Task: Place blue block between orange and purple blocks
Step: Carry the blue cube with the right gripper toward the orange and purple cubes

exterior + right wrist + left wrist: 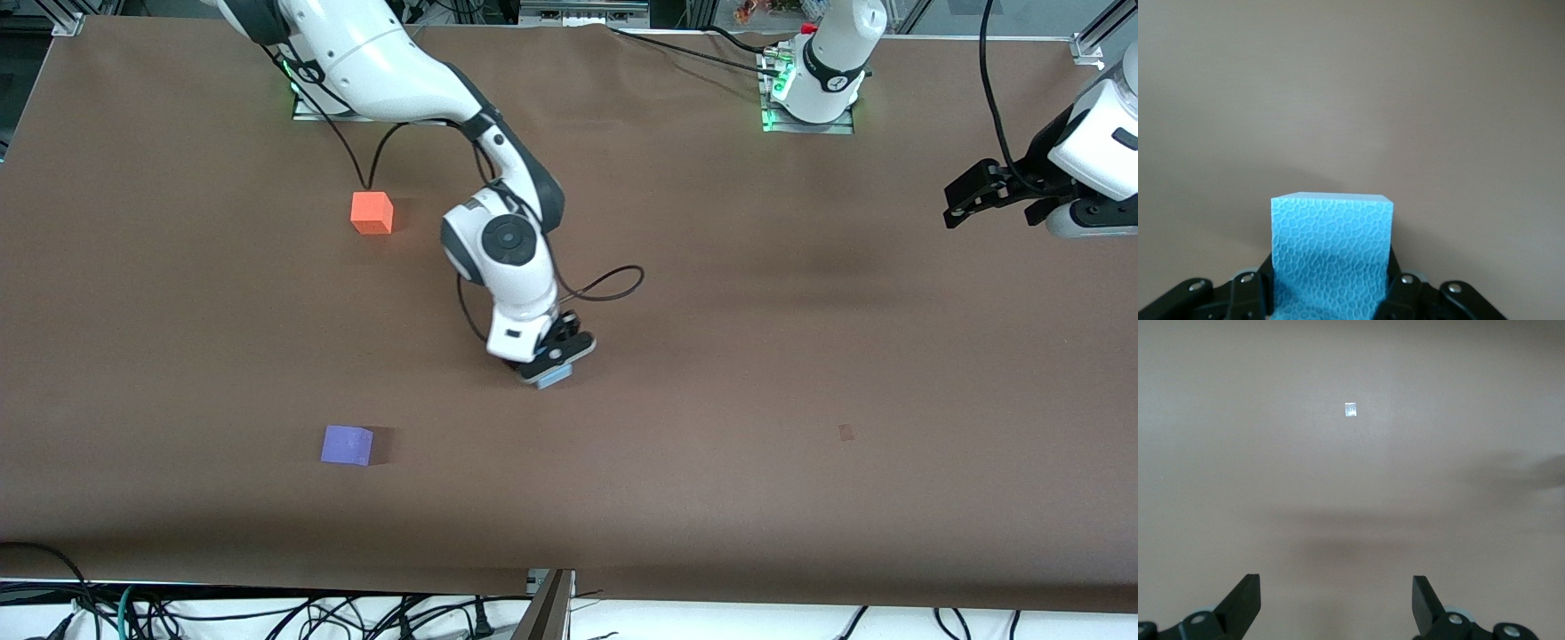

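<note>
White arms, black joints, black tools, trailing black cables.

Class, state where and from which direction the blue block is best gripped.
Grip the blue block on two opposite flat side faces, coming straight down from above. It is a plain cube with parallel sides, and the right end effector already clamps it this way.

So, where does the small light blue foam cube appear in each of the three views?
Front view: the small light blue foam cube sits mid-table under the right gripper, mostly hidden by it.
Left wrist view: not in it.
Right wrist view: it fills the bottom centre, between the fingers.
Shared landmark: the brown table, seen in every view.
</note>
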Available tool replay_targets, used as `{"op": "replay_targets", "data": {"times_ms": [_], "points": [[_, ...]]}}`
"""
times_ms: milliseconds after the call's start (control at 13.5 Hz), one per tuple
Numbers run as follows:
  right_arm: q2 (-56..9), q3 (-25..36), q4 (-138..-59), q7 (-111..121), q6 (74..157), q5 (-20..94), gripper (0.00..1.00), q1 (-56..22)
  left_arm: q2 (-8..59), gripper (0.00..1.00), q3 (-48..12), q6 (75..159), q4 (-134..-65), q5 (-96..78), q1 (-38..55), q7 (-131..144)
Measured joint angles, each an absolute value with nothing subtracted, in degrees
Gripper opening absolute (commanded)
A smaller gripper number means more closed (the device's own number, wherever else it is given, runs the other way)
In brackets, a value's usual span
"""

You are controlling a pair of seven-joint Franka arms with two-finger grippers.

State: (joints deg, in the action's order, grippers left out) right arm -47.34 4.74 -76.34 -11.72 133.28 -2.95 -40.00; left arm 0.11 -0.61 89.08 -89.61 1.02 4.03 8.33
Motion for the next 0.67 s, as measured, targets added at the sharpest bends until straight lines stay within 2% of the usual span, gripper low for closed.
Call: {"op": "replay_targets", "data": {"times_ms": [296, 665], "points": [[-42.4, 11.7, -77.5, -13.3, 119.8, -2.9, 0.19, -37.5, 0.1, 1.00, -0.7, 89.1, -89.6, 1.0, 4.0, 8.5], [-36.0, 17.6, -89.1, -13.9, 120.5, 0.7, 0.16, -34.3, 0.1, 1.00, -0.6, 89.1, -89.5, 1.0, 4.0, 8.5]]}}
